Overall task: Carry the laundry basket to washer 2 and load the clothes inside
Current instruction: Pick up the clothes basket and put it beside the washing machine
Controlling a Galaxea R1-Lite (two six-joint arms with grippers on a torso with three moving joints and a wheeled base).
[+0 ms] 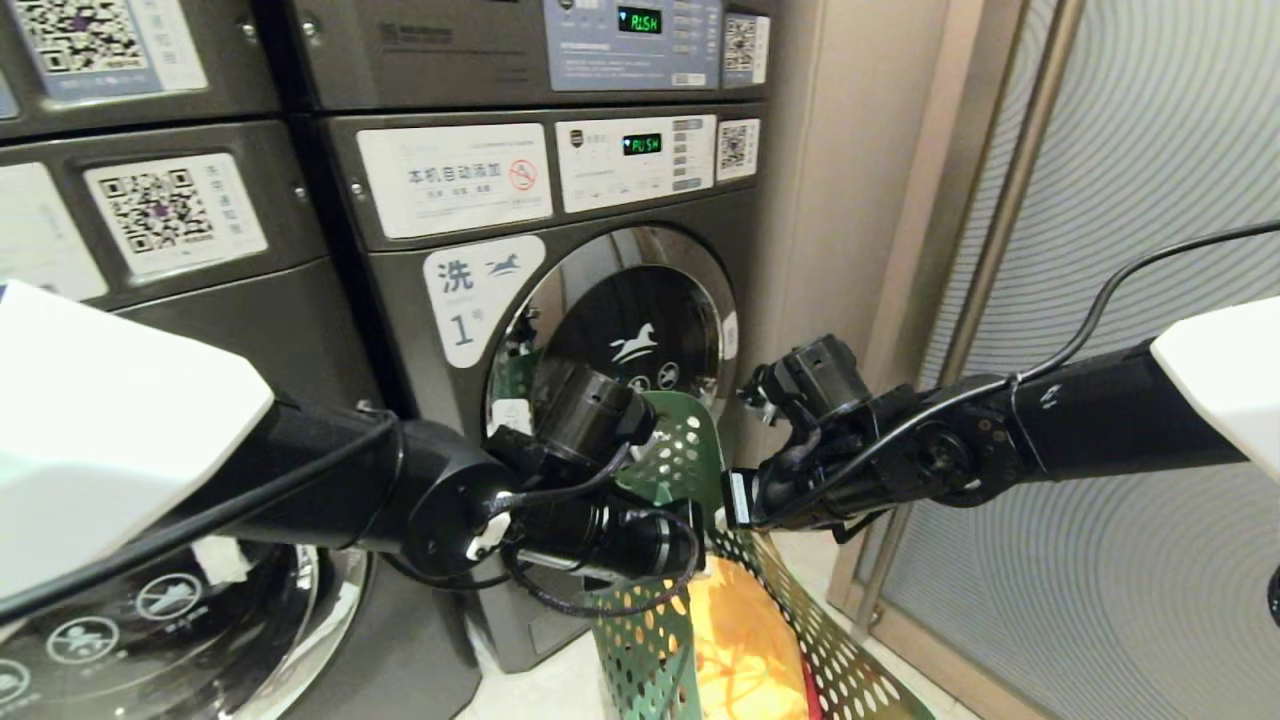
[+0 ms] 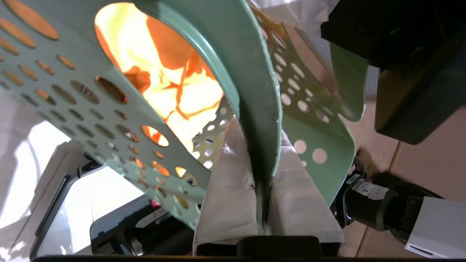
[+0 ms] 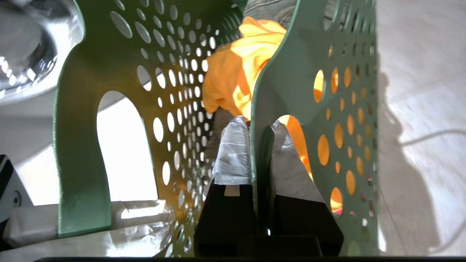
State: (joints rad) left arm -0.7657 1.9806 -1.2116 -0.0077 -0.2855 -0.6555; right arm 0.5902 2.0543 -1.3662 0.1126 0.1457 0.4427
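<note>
**Desk:** Green plastic, both arms on it — what are we looking at?

**Photographer:** The robot is holding the laundry basket (image 1: 668, 455) off the floor in front of a bank of dark grey washers. The left gripper (image 2: 265, 218) is pinching one handle loop between its cloth-wrapped pads; the right gripper (image 3: 260, 189) is clamping the opposite handle loop the same way. Both sets of fingers are standing narrow, closed on thin plastic edges.

**Desk:** And the clothes?

**Photographer:** An orange-yellow garment (image 1: 745, 640) is lying inside, bulging toward the rim.

**Desk:** Is that the right machine?

**Photographer:** No. The door directly behind the basket belongs to the washer labelled 1 (image 1: 470, 300). Washer 2 is not identifiable here; another round door (image 1: 180, 630) is showing at the lower left, its number out of sight.

**Desk:** So what is threatening to go wrong?

**Photographer:** Loading the wrong drum, if the robot is taking the nearest door as its goal. Also, the basket is tilting, and each grip is resting on a narrow edge, so a turn of the base could be twisting a handle out of the pads. The basket's far wall is sitting near washer 1's chrome rim; swinging sideways risks a knock.
</note>
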